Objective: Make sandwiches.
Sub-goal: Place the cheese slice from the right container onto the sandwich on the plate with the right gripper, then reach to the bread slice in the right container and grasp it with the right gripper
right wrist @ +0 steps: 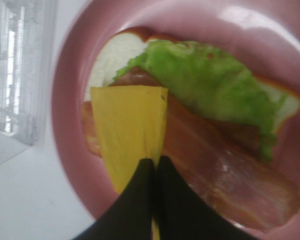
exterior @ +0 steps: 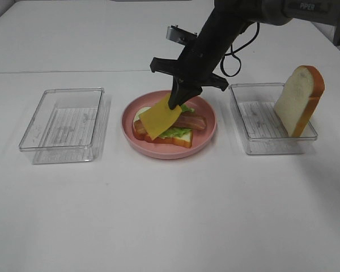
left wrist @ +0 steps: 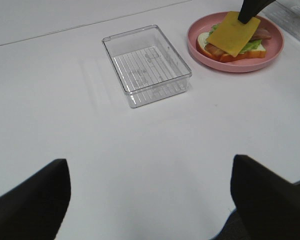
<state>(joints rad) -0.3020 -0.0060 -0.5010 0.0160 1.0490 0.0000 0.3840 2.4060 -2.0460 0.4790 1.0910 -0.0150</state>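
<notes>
On the white worktop (exterior: 170,215), nearest the high camera, only bare surface is being shown. Further back, three things are being carried in a row: a clear tray (exterior: 64,124) on the left, a round pink plate (exterior: 207,133) in the middle, and a second clear tray (exterior: 260,127) on the right.

On the plate, a bread slice (exterior: 178,137) is being covered by a green lettuce leaf (right wrist: 210,80) and reddish-brown bacon strips (right wrist: 225,170). A yellow cheese slice (exterior: 158,118) is being held tilted over this stack, its upper corner being pinched by the right gripper (exterior: 177,101), whose black fingers (right wrist: 135,200) are being pressed together on the cheese in the right wrist view.

In the right tray, a second bread slice (exterior: 299,99) is being propped upright against the far corner.

The left gripper (left wrist: 150,195) is being held with its fingers spread wide apart above bare worktop, nothing between them, well away from the plate.
</notes>
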